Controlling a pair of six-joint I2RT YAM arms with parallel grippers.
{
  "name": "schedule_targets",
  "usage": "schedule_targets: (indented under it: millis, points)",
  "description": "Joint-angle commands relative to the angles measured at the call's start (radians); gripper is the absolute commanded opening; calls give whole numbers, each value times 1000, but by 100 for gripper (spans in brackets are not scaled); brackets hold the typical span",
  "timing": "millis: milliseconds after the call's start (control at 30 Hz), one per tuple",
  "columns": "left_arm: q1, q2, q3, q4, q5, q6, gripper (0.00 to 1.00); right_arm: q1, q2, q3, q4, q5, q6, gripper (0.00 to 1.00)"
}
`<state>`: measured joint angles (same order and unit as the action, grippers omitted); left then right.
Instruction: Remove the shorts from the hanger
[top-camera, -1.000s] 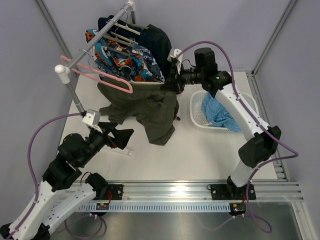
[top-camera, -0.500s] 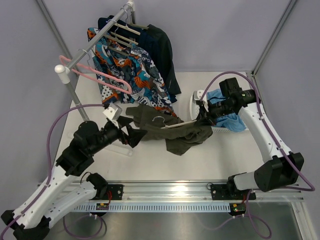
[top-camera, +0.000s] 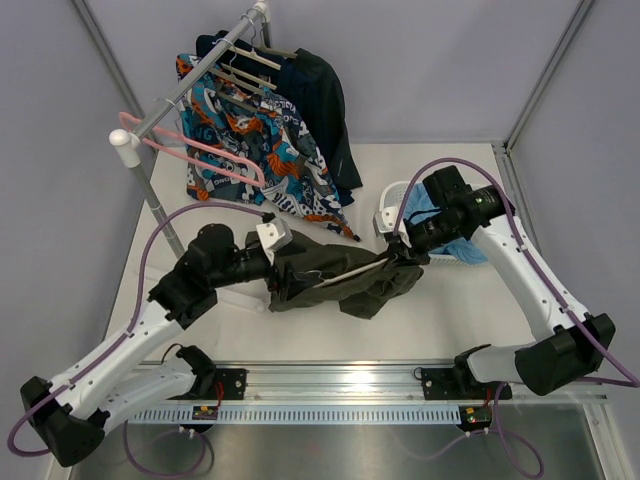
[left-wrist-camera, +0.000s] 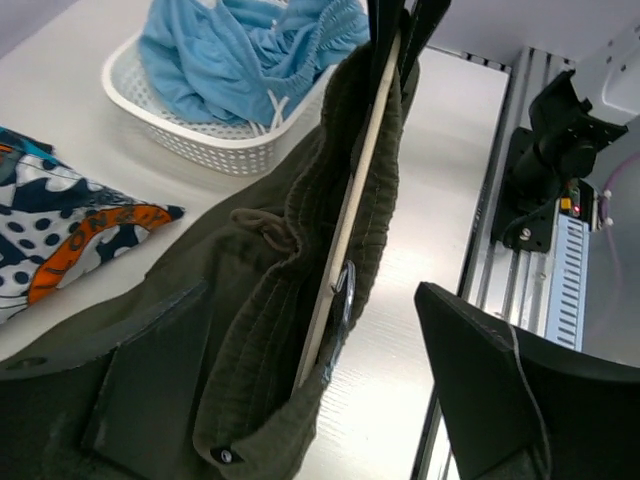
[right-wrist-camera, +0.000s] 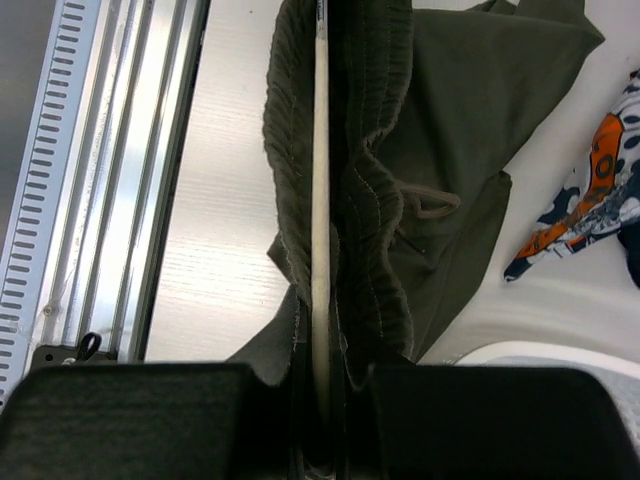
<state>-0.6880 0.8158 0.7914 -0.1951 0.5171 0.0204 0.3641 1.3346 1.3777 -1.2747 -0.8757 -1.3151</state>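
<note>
Olive-green shorts (top-camera: 320, 262) hang on a pale wooden hanger (top-camera: 350, 275), held low over the table's middle. My right gripper (top-camera: 398, 258) is shut on the hanger's right end, with waistband cloth between the fingers. The right wrist view shows the bar (right-wrist-camera: 320, 150) running straight out of the shut gripper (right-wrist-camera: 320, 375), the shorts (right-wrist-camera: 450, 150) bunched round it. My left gripper (top-camera: 285, 265) is open at the shorts' left end. In the left wrist view its gripper (left-wrist-camera: 310, 300) straddles the hanger (left-wrist-camera: 360, 190) and waistband (left-wrist-camera: 250, 290) without closing on them.
A white basket (top-camera: 385, 215) with blue cloth (left-wrist-camera: 250, 50) stands just behind the right gripper. A clothes rack (top-camera: 160, 105) at the back left holds patterned garments (top-camera: 260, 140) and a pink hanger (top-camera: 200, 150). A metal rail (top-camera: 380, 390) runs along the front edge.
The right gripper has carried the hanger with the shorts from the rack down to the middle of the table. The left gripper has moved right, up to the shorts' left end.
</note>
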Motion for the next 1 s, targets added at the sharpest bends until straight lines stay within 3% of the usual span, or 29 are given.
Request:
schedule_targets:
  millis: [0, 233, 267, 333, 567, 667, 767, 833, 967]
  points:
    - [-13, 49, 51, 20, 83, 50, 80, 41, -9, 64, 32, -57, -9, 0]
    - [-19, 97, 77, -69, 64, 75, 43, 39, 9, 133, 9, -69, -7, 0]
    - [-19, 92, 78, -70, 51, 76, 31, 39, 9, 132, 8, -69, -10, 0]
    - [-19, 91, 86, -81, 29, 84, 21, 39, 14, 126, 6, -63, -12, 0]
    - [-19, 69, 120, -67, 15, 81, 10, 39, 20, 106, 5, -60, -15, 0]
    - [-19, 71, 137, -79, 17, 87, 0, 39, 29, 106, 6, -60, -12, 0]
    - [-19, 68, 150, -92, 20, 89, 0, 39, 43, 109, 12, -65, 2, 1]
    - [-19, 59, 152, -102, 8, 90, 0, 39, 54, 113, 14, -75, 20, 4]
    - [-19, 7, 146, -124, -29, 101, 0, 39, 72, 123, 24, -106, 59, 23]
